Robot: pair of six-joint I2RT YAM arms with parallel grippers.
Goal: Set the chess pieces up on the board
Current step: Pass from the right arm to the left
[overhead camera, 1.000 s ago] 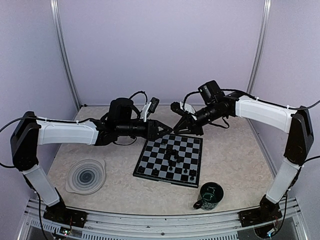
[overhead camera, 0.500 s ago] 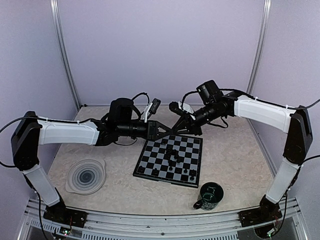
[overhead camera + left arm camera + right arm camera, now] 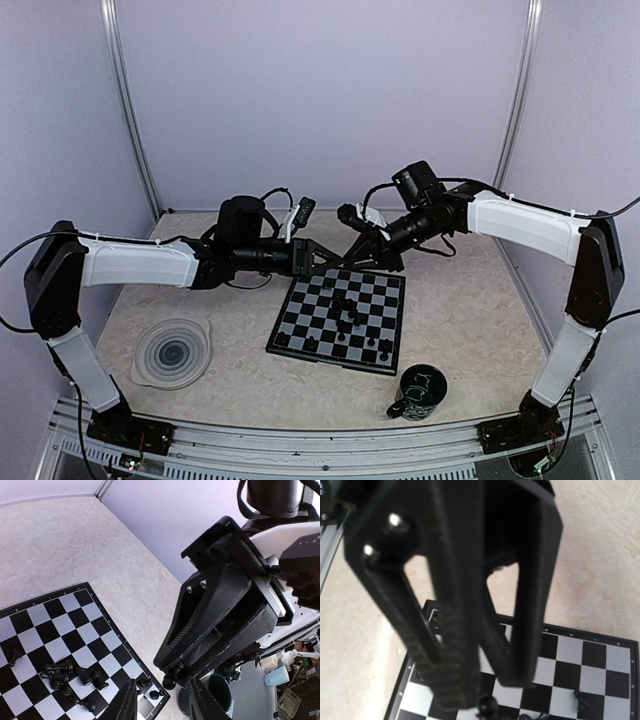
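Observation:
The board point(image 3: 300, 312) lies mid-table, with several black chess pieces point(image 3: 348, 312) heaped at its centre and a few standing along its near edge point(image 3: 345, 346). My right gripper point(image 3: 355, 257) is above the board's far edge, shut on a small black pawn point(image 3: 170, 681). My left gripper point(image 3: 333, 258) meets it tip to tip, open. In the left wrist view my left gripper point(image 3: 165, 702) has one finger on each side just below the pawn, not touching it. The right wrist view shows the left gripper's fingers point(image 3: 450, 670) close up, the pawn's head point(image 3: 487, 707) and the board point(image 3: 580, 665).
A dark green mug point(image 3: 420, 392) stands in front of the board's near right corner and also shows in the left wrist view point(image 3: 220, 690). A round grey spiral plate point(image 3: 172, 352) lies at the near left. White walls with metal posts close in the table.
My left gripper has hardly moved. The right gripper has shifted slightly left, so the two tips now meet.

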